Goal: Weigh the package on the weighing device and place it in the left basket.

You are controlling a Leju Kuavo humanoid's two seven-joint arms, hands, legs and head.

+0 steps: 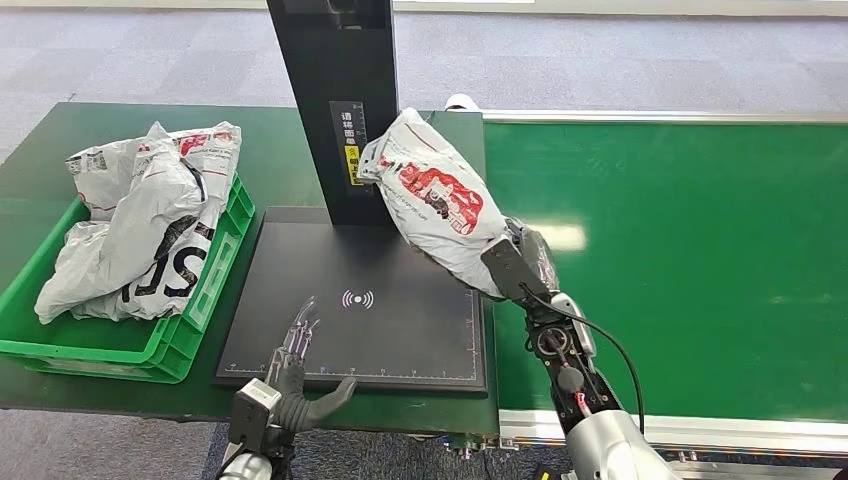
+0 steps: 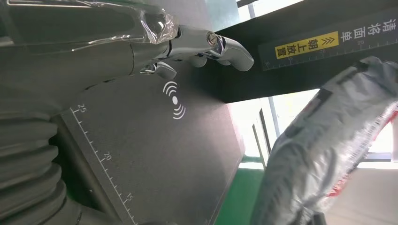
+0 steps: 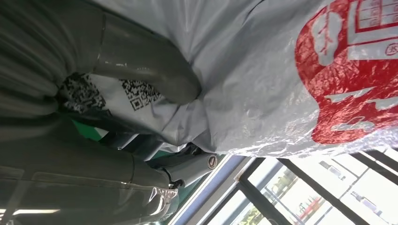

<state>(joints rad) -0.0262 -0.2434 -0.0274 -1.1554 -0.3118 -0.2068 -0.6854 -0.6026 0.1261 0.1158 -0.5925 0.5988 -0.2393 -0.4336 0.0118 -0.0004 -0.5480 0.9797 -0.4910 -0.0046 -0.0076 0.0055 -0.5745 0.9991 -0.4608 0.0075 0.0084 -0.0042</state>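
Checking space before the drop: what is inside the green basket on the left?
The green basket holds crumpled grey-white packages piled above its rim, with red and black print. How many there are, and whatever lies beneath them, stays hidden by the pile.

Bright even light, glare on conveyor belt (image 1: 563,237), sharp

Basket (image 1: 215,290) left of the scale (image 1: 400,340); conveyor (image 1: 680,270) to its right.
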